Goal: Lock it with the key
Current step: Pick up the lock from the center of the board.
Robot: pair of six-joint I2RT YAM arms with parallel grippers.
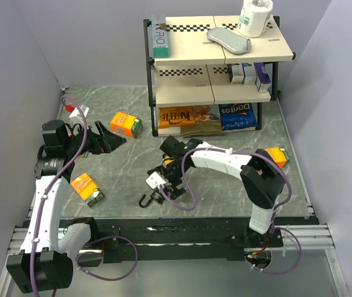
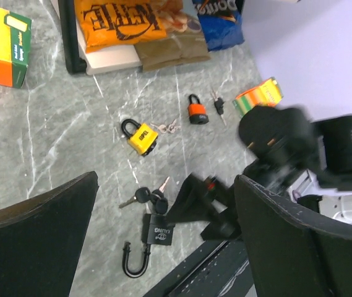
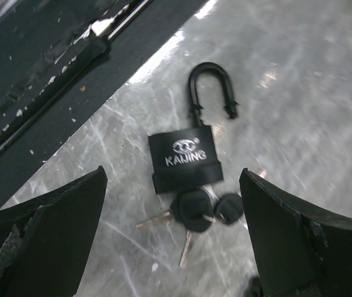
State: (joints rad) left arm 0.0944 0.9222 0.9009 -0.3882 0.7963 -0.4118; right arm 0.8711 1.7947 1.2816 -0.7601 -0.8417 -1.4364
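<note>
Our right gripper (image 3: 172, 179) hangs spread wide above the grey marbled tabletop (image 3: 299, 80), close to its dark front rail (image 3: 33, 80); open stone lies beyond. Our left gripper (image 2: 166, 182) gapes too. We cannot tell whether a key sits in the black square padlock (image 3: 186, 158) beneath the right gripper. Its U-shaped shackle (image 3: 211, 86) is popped open, with black-headed keys (image 3: 194, 210) touching its base.

Keys (image 3: 195, 210) against padlock (image 3: 185, 154), on table (image 3: 299, 111)
</note>
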